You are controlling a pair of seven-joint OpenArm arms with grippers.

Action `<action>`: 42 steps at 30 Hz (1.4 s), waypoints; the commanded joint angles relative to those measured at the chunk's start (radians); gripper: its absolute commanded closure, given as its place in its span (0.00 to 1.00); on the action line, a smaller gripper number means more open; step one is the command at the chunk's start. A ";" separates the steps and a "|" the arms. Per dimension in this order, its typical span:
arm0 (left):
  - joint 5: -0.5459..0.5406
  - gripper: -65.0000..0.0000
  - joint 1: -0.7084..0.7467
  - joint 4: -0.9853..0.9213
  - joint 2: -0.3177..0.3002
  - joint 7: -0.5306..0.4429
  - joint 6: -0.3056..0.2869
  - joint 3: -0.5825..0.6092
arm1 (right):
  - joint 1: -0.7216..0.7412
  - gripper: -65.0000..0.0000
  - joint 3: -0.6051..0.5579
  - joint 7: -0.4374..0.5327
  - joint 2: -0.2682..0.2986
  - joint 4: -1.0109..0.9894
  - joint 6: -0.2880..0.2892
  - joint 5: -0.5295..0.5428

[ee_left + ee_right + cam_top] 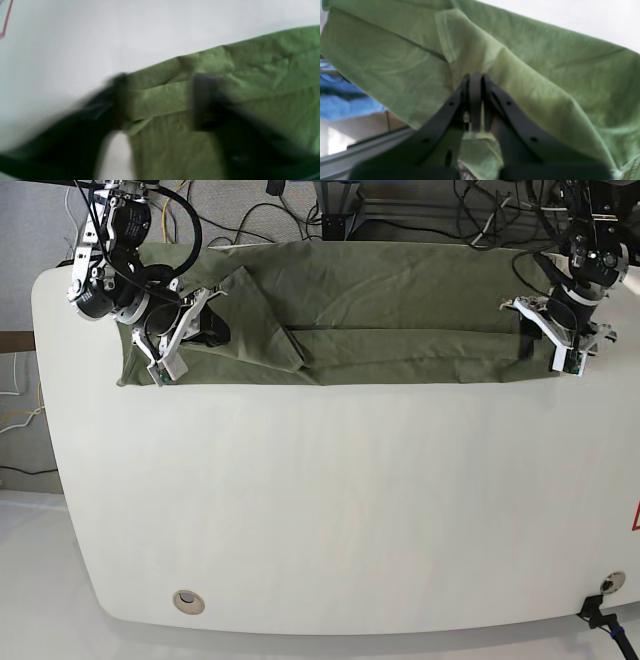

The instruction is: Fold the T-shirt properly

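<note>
Right wrist view shows the right gripper (476,82) with its black jaws pressed together, empty, above the T-shirt (545,75), the olive-green cloth lying on the table below them. A hemmed sleeve edge (443,35) lies just above the fingertips, folded over the body of the garment. Beyond the cloth on the left, a strip of blue and a grey rail are visible, too blurred to name.

Left wrist view is smeared by motion. The left gripper (160,100) has its two dark fingers (202,100) spread apart, and a folded band of the T-shirt (262,80) runs between them; the jaws straddle it without visibly clamping it. White table (100,37) fills the area above the cloth edge.

From the base view, the T-shirt (380,310) lies stretched as a long horizontal band along the far edge of the table (330,510), with a sleeve flap turned inward near the right gripper (175,330). The left gripper (555,340) sits at the opposite end of the garment, at its near edge. Cables (420,210) tangle behind the table
</note>
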 commanded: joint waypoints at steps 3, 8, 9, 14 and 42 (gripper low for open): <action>-0.007 1.00 0.002 -0.009 0.036 -0.021 -0.005 0.003 | -0.004 1.00 0.004 0.020 0.012 0.005 0.002 0.012; -0.007 1.00 0.005 -0.115 0.031 -0.023 -0.005 0.109 | -0.002 1.00 0.003 0.066 0.015 -0.057 0.002 -0.112; -0.007 1.00 0.004 -0.151 0.021 -0.026 -0.005 0.128 | -0.002 1.00 0.003 0.079 0.013 -0.072 0.004 -0.134; -0.007 1.00 -0.062 -0.286 0.008 -0.026 -0.005 0.158 | 0.030 1.00 0.001 0.152 0.043 -0.227 0.004 -0.160; 0.027 0.04 -0.401 -0.330 -0.047 0.039 -0.005 0.054 | 0.248 1.00 -0.165 0.361 0.113 -0.578 0.002 -0.162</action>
